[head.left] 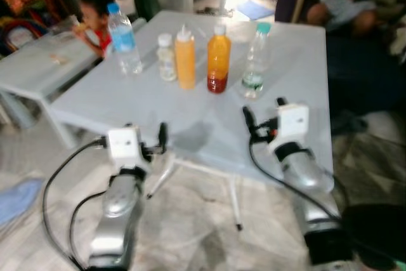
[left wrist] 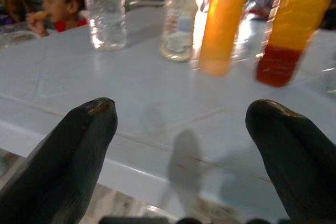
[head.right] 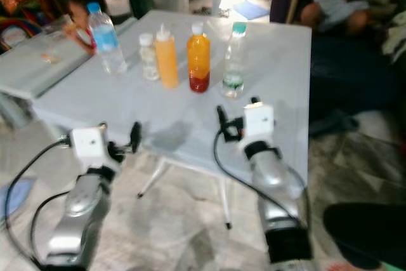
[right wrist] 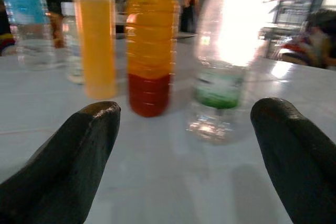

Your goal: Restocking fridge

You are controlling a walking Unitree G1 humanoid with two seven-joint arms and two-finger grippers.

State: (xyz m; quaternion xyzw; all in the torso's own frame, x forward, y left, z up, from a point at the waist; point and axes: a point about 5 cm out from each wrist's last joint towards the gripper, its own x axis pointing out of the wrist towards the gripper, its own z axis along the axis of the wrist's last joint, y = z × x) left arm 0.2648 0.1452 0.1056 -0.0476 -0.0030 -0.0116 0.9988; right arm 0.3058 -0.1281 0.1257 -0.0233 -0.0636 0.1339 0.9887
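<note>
Five upright bottles [head.left: 218,65] stand in a row on the table [head.left: 190,131]. The right end effector [head.left: 263,115], open and empty, sits nearer, directly facing the clear green-capped bottle [right wrist: 223,51]. The left end effector [head.left: 147,141] is likewise open and empty.

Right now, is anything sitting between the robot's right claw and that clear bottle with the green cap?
Nothing visible. The right gripper has its jaws open and faces the green-cap bottle across bare table. The orange bottle stands beside it, toward the robot's left, not in the path.
</note>
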